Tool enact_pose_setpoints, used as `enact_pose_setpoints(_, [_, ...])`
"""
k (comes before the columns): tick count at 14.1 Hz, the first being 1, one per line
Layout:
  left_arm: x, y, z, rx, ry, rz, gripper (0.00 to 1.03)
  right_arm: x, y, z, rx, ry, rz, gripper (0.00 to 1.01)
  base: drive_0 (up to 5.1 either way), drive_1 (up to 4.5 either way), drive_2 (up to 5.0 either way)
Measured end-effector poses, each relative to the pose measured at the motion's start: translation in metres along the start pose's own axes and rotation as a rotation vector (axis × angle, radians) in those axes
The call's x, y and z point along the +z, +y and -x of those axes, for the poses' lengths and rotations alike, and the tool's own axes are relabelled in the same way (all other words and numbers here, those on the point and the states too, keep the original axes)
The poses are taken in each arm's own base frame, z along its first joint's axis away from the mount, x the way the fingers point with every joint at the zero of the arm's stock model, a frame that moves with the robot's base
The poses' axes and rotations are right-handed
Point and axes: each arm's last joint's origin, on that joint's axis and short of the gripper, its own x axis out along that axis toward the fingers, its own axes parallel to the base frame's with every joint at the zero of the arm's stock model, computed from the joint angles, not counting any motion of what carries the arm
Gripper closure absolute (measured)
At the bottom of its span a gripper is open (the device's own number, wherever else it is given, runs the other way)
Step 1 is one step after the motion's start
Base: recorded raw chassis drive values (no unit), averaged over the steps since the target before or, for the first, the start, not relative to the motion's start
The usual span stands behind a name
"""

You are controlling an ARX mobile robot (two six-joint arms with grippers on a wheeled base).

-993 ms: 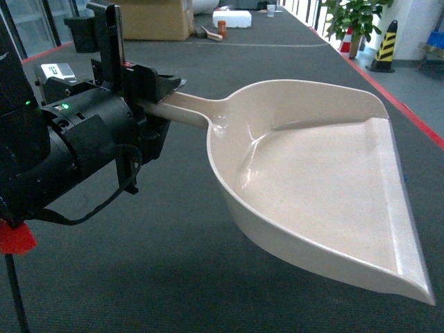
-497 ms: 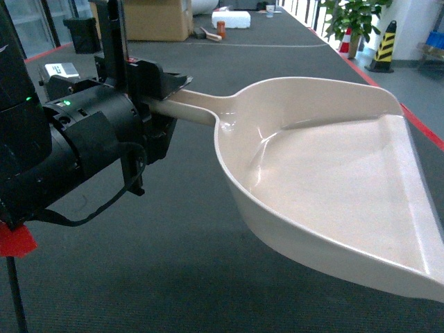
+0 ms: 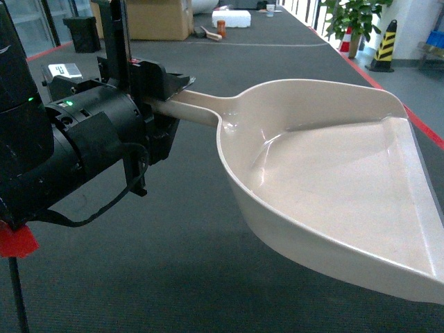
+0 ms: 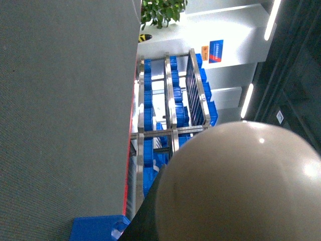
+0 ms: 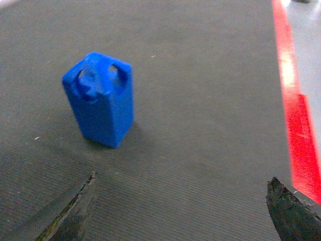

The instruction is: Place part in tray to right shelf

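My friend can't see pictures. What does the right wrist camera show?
A small bright-blue jerrycan-shaped part stands upright on dark grey carpet. The right gripper is open, its two dark fingertips at the bottom corners, apart from the part. A red stripe runs along the right.

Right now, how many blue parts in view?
1. The part stands upright on the dark table top, ahead of the open right end effector. None in the tray; others may be out of view.

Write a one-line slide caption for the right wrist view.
Open right gripper hovers over dark carpet, with the small blue part standing upright ahead of its fingertips, untouched.
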Motion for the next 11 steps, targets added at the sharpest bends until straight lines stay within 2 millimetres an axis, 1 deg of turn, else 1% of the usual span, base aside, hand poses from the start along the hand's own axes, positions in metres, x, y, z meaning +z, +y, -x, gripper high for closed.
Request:
enact_pose_setpoints(2, [0.000,0.000,0.000,0.000,0.000,0.000,0.87,-0.010,0.018,-0.042,0.118,0.068,0.026,0.03,0.0,0.00,0.0])
enact_pose_setpoints(5, [0.000,0.000,0.000,0.000,0.000,0.000,0.87,-0.001,0.040,-0.097,0.174,0.049,0.081,0.03,0.0,0.00,0.0])
enact_pose_setpoints(9, [0.005,0.001,0.000,0.008,-0.052,-0.021,0.90,0.008,0.062,-0.152,0.188,0.083,0.018,0.03,0.0,0.00,0.0])
enact_pose_setpoints(10, [0.008,0.001,0.001,0.010,-0.069,-0.027,0.90,0.010,0.068,-0.163,0.196,0.082,-0.009,0.07,0.0,0.00,0.0])
enact_pose_setpoints(11, [0.009,0.001,0.001,0.011,-0.079,-0.029,0.90,0.012,0.073,-0.169,0.194,0.074,-0.038,0.18,0.0,0.00,0.0])
